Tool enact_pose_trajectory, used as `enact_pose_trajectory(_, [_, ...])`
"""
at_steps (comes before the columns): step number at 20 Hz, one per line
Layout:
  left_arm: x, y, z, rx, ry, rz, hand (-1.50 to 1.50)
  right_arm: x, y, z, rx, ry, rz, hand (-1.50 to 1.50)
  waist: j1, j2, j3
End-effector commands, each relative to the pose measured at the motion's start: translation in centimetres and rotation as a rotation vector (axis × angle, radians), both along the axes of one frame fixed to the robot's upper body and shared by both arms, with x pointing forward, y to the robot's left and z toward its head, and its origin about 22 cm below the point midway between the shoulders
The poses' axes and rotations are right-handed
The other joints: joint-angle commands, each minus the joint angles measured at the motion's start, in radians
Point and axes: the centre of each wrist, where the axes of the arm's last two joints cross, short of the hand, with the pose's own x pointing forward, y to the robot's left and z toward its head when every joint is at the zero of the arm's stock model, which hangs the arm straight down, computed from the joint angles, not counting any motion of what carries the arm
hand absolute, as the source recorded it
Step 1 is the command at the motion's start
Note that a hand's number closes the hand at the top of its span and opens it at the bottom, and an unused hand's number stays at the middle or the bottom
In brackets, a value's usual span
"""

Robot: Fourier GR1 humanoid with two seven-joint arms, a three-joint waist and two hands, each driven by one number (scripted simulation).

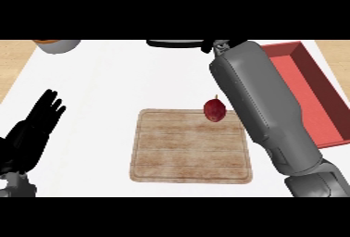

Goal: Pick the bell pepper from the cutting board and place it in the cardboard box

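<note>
A dark red bell pepper point(214, 110) sits at the far right corner of the wooden cutting board point(184, 152), its stem pointing up. The box point(321, 99) lies to the right, long and open-topped, with red walls and floor. My right forearm runs from the lower right up between the pepper and the box, just right of the pepper. Only a bit of the right hand point(220, 46) shows at the picture's top edge, beyond the pepper, and its fingers are hidden. My left hand point(35, 125) rests open at the left edge, fingers up, far from the board.
A grey bowl point(57, 45) with something orange inside stands at the far left corner. A dark round item point(176, 43), partly cut off, lies at the far middle. The white counter point(103, 83) spreads around the board.
</note>
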Motion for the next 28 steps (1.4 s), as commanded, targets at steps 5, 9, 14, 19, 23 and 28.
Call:
enact_pose_trajectory(5, [-0.4,1.2,0.0,0.016,-0.011,0.01,0.0,0.0,-3.8,3.1,-0.008,-0.081,-0.198,1.5,-0.008,-0.001,0.0])
enact_pose_trajectory(9, [0.5,-0.1,0.2,0.001,-0.007,-0.003,0.0,0.5,-8.3,0.9,-0.045,-0.031,-0.198,1.5,-0.011,0.001,0.001])
enact_pose_trajectory(14, [-0.3,0.0,1.5,-0.01,0.0,-0.008,0.0,1.0,-13.0,1.2,-0.032,-0.029,-0.196,1.5,-0.005,0.0,0.001])
enact_pose_trajectory(19, [-0.1,0.4,0.9,0.015,-0.013,-0.004,0.0,2.4,-15.4,-1.5,-0.026,-0.041,-0.183,1.5,0.006,0.005,0.001])
enact_pose_trajectory(23, [1.4,-1.4,1.4,0.007,-0.023,-0.013,0.0,2.1,-17.7,-5.8,-0.007,-0.018,-0.165,1.5,-0.001,0.005,0.001])
enact_pose_trajectory(28, [-0.7,2.3,1.6,0.017,-0.006,-0.003,0.0,1.9,-20.9,-8.7,0.092,0.034,-0.181,1.5,0.011,0.007,0.001])
